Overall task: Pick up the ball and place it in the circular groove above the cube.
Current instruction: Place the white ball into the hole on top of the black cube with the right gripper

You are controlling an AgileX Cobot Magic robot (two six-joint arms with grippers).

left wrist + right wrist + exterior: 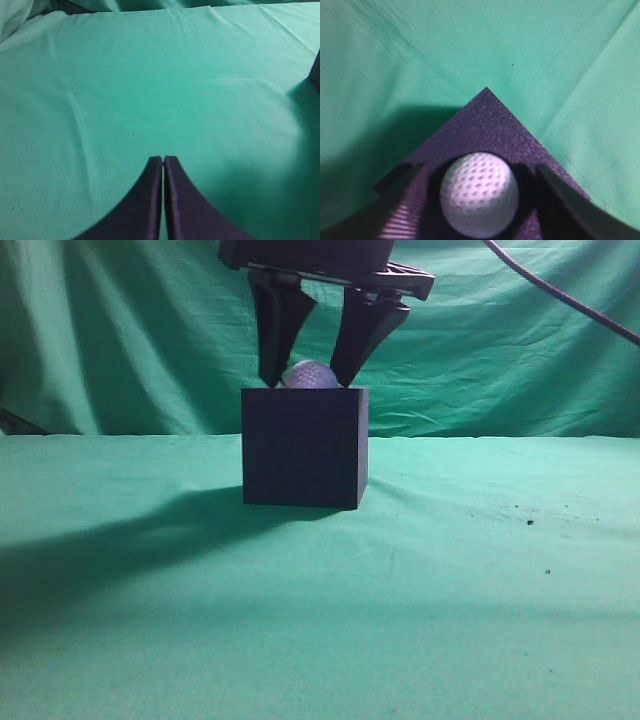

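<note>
The dark navy cube [305, 448] stands on the green cloth at the middle of the exterior view. The white dimpled ball [308, 375] sits in the circular groove on the cube's top. My right gripper [305, 380] hangs straight over the cube, its two fingers on either side of the ball. In the right wrist view the ball [479, 194] rests in the groove of the cube [487, 120], with dark gaps between it and the fingers of the right gripper [480, 200], which is open. My left gripper [163, 159] is shut and empty over bare cloth.
Green cloth covers the table [480, 570] and hangs as a backdrop behind. A black cable [560, 295] crosses the upper right. A dark edge, probably of the cube [316, 75], shows at the right border of the left wrist view.
</note>
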